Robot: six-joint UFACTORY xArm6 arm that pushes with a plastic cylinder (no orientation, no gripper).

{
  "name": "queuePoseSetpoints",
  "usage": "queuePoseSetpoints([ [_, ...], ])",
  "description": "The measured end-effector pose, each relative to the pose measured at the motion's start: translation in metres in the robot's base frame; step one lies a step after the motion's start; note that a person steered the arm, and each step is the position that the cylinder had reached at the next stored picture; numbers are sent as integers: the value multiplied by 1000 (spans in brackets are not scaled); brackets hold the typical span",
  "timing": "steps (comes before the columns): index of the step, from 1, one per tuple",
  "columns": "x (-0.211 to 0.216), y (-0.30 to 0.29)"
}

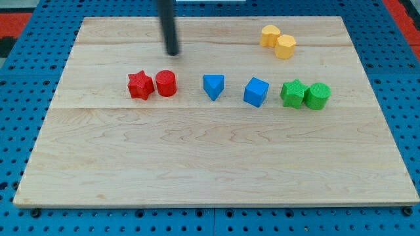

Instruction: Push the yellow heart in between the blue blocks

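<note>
Two yellow blocks touch each other at the view's top right: one that looks like the heart (pixel 270 35) and a blockier one (pixel 285 46) just to its lower right. Two blue blocks sit in the middle row: a blue triangular block (pixel 213 86) and a blue cube (pixel 256 92), with a small gap between them. My tip (pixel 172 53) is on the board at the upper left of centre, above the red cylinder, far left of the yellow blocks and touching no block.
A red star (pixel 140 85) and a red cylinder (pixel 166 83) sit side by side left of the blue blocks. A green star (pixel 293 93) and a second green block (pixel 317 96) sit right of them. The wooden board (pixel 210 170) lies on a blue pegboard.
</note>
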State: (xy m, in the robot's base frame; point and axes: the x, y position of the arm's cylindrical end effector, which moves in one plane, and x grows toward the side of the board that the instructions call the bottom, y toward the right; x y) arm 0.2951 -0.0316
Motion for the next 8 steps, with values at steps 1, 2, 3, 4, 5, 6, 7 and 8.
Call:
queuePoseSetpoints([
  [1, -5, 60],
  [2, -33, 102],
  [3, -101, 93],
  [4, -88, 145],
  [5, -41, 168],
  [6, -14, 149],
  [7, 16, 135],
  [8, 37, 127],
])
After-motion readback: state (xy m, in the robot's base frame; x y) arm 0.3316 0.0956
